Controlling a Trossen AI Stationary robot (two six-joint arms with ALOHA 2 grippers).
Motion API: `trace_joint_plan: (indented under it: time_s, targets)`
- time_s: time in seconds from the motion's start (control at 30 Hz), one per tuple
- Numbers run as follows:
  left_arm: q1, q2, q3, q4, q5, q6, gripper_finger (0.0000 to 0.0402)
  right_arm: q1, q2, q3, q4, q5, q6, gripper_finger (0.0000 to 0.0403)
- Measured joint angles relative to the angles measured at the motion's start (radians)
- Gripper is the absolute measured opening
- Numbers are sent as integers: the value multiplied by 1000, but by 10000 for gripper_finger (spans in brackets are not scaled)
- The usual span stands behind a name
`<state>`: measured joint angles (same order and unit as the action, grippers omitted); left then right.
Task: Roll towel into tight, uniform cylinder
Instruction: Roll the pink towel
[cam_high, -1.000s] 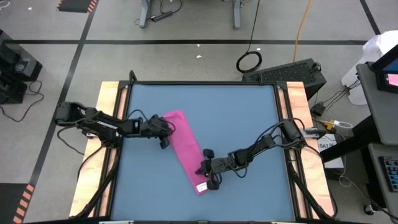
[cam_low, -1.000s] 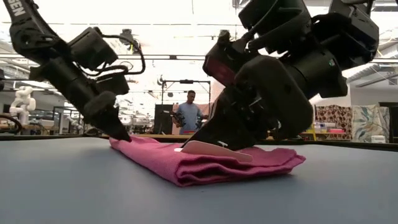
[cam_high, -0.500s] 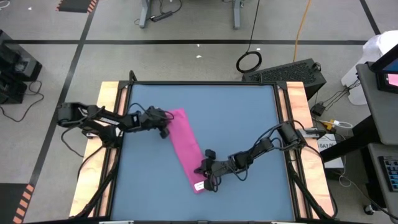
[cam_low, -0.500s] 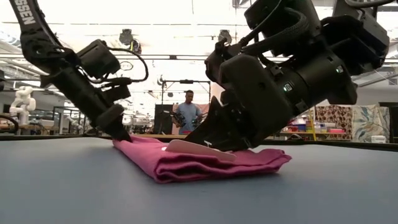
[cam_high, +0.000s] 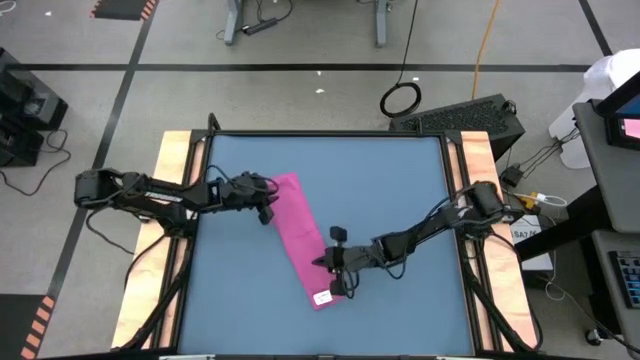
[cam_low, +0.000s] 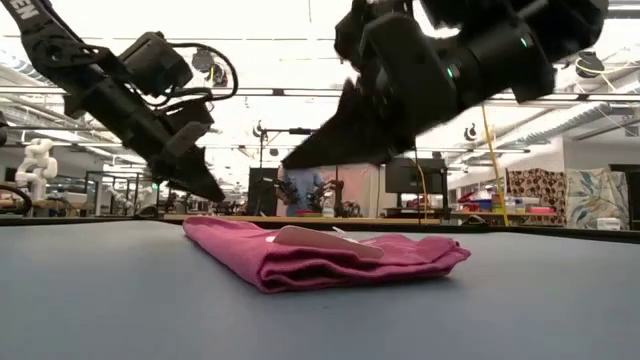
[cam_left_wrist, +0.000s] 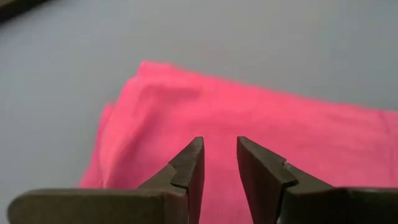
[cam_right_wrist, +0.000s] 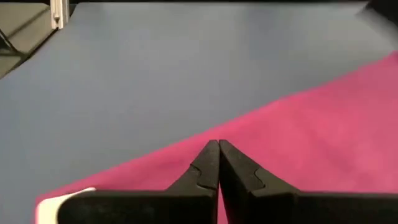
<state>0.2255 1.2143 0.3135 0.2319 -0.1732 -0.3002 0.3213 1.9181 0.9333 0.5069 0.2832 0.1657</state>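
A: High view. The towel (cam_high: 303, 241), magenta-pink, lies folded into a long narrow strip, slantwise near the middle of the blue table (cam_high: 400, 200), small white tag (cam_high: 323, 298) at its near end. Not rolled.

B: The arms?

A: Left gripper (cam_high: 266, 199) at the strip's far end, by its left edge. Right gripper (cam_high: 328, 264) over the near end, by the right edge, just short of the tag.

B: Low view?

A: The towel (cam_low: 330, 258) lies flat in stacked layers, tag (cam_low: 325, 240) on top. Both grippers hang above it, neither touching; left gripper (cam_low: 213, 190) over the far end, right gripper (cam_low: 300, 160) higher, tip pointing down.

B: Left wrist view?

A: Fingers (cam_left_wrist: 191, 163) a small way apart, nothing between them, pink cloth (cam_left_wrist: 280, 137) beneath.

B: Right wrist view?

A: Fingers (cam_right_wrist: 208, 163) pressed together, empty, over the towel's (cam_right_wrist: 336, 124) edge. Tag (cam_right_wrist: 62, 200) close by.
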Motion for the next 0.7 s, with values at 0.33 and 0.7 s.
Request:
trace_joint_plan:
  time_s: [0.33, 0.7]
  targets:
    - [-78, 0, 0, -107, -109, -208, 99, -308, -107, 84, -65, -172, -200, 0]
    - [-102, 0, -1, -149, -119, -276, 99, -489, 96, 269, -211, -424, -184, 0]
